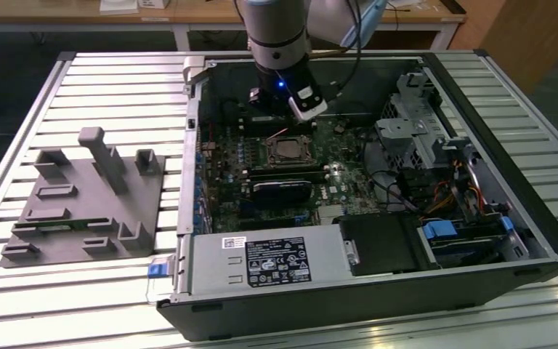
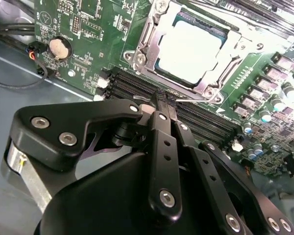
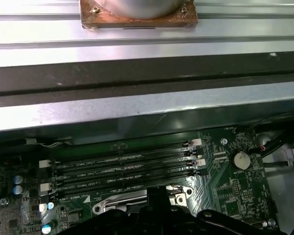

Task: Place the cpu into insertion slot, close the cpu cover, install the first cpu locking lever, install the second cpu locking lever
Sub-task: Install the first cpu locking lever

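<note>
**Q:** Inside the open computer case, how does the arm stand?

**A:** It comes down nearly upright into the case. Its wrist is over the green board, just beyond the socket in the exterior view.

**Q:** And the claw?

**A:** In the second wrist view, the claw has its two black fingers drawn together, with no gap showing at the tips. The tips sit over the long memory slots, just beside the socket. Whether anything thin is pinched between them cannot be told.

**Q:** What does the socket hold?

**A:** The chip, pale and silvery, lies flat in it. The silver cover lies down around the chip's edges.

**Q:** What else does the case hold?

**A:** It holds a labelled grey box at the end nearest the camera, and drive bays with cables at the exterior view's right.

**Q:** And outside the case?

**A:** The case lies on a slatted counter. A grey moulded tray sits at the exterior view's left, apart from the case.
</note>
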Available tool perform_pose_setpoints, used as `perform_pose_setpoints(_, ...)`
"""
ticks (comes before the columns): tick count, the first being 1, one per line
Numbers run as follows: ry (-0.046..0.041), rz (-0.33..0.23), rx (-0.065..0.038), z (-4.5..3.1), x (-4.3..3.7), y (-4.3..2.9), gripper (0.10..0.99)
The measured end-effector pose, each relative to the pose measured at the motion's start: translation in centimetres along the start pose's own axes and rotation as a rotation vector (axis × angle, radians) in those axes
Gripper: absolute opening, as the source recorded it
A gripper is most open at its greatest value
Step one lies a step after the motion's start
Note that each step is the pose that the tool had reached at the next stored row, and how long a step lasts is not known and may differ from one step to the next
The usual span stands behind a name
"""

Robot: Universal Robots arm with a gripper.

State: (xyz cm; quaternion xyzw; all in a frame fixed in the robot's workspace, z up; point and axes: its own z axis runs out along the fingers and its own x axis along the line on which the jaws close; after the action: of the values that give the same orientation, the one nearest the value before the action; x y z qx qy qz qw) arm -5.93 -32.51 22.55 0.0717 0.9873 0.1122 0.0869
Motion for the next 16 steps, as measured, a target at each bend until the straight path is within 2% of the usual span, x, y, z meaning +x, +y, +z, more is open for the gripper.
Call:
perform_pose_setpoints(3, -0.0014, 0.006, 0.0, 0.31, 0.05, -0.08, 0.106)
perform_pose_setpoints(5, -0.0005, 0.009, -0.007, 0.38, 0.07, -0.1, 0.106)
perform_pose_setpoints(8, 0.0038, 0.015, -0.042, 0.45, 0.08, -0.11, 0.106)
perform_pose_setpoints(9, 0.0049, 0.017, -0.051, 0.48, 0.08, -0.12, 0.106)
perform_pose_setpoints(10, 0.0052, 0.018, -0.054, 0.53, 0.09, -0.12, 0.106)
perform_pose_setpoints(13, 0.0041, 0.022, -0.053, 0.81, 0.13, -0.19, 0.106)
perform_pose_setpoints(16, -0.0079, 0.065, -0.046, 1.08, 0.18, -0.26, 0.106)
